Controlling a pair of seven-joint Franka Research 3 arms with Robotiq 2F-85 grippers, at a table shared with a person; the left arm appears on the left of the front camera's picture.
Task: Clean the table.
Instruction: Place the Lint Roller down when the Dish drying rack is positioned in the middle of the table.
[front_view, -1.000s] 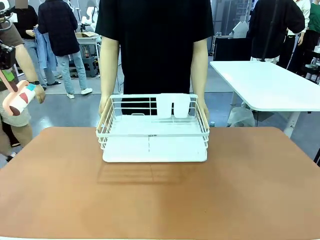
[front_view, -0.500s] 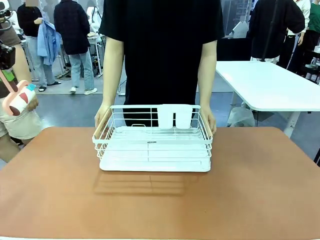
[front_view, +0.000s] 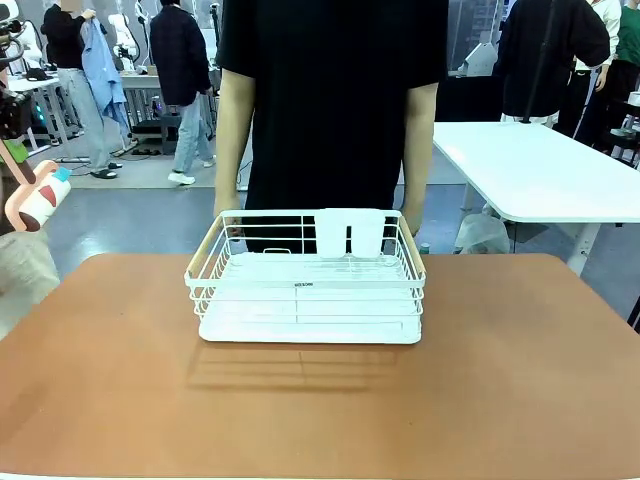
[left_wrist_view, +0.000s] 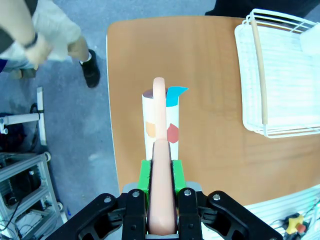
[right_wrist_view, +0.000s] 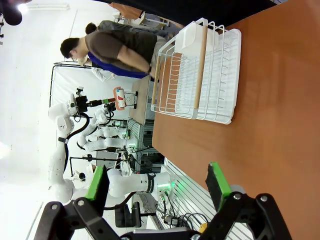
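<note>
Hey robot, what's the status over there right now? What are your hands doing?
Left end effector shut on lint roller, above table near its left edge. Right end effector open, empty. Table: white wire rack sits mid-table, in the way.

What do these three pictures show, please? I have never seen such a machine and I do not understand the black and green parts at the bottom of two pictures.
These are three cameras on one two-armed robot. The front view looks across the wide reddish-brown table at a person in a black shirt. On the table stands a white wire dish rack on a white tray.

The other two cameras sit on the robot's wrists and look along its fingers. The left gripper, black with green pads, is shut on a lint roller with a pink handle and a white patterned roll, above the table; the front view shows that roller at its left edge. The right gripper is open, holds nothing, and hovers over the table.
</note>
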